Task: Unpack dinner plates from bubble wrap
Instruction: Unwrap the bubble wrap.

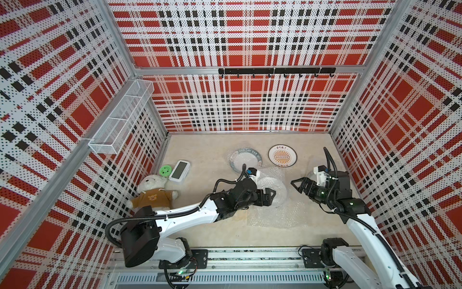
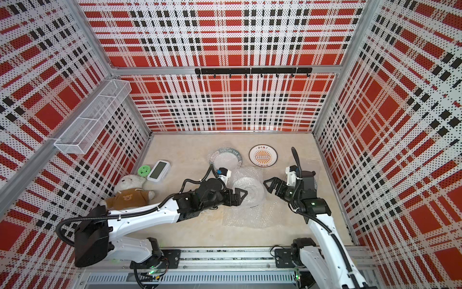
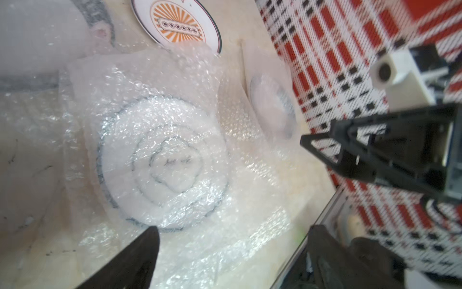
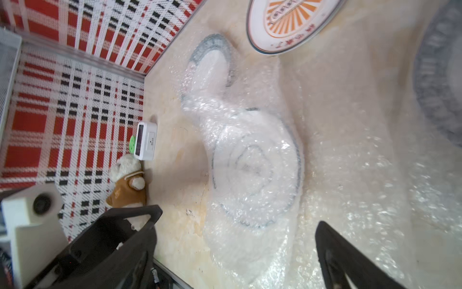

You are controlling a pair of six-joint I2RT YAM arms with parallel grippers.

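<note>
Left side of tabletop [image 1: 200, 230]: teddy bear [image 1: 152, 192], green disc [image 1: 165, 170] and white clock [image 1: 179, 170] by the wall. Centre: left claw [image 1: 272, 197] released, jaws wide, over the edge of a wrapped dinner plate [image 1: 280, 187] lying on loose bubble wrap [image 1: 270, 217]; second wrapped plate [image 1: 243, 159] behind it, bare sunburst plate [image 1: 282, 155] further right. Right claw [image 1: 295, 187] released and empty, just right of the centre plate.

Well to the left of the left gripper [image 1: 272, 197], by the plaid wall [image 1: 140, 150]: a plush bear [image 1: 152, 194] in a brown shirt, lying face up. Just beyond the bear, a white device [image 1: 179, 170] with a dark screen, beside a small green disc [image 1: 165, 170]. Higher on that wall, a white wire basket [image 1: 122, 120]. Far beyond the gripper, on the back wall, a black hook rail [image 1: 276, 71].
</note>
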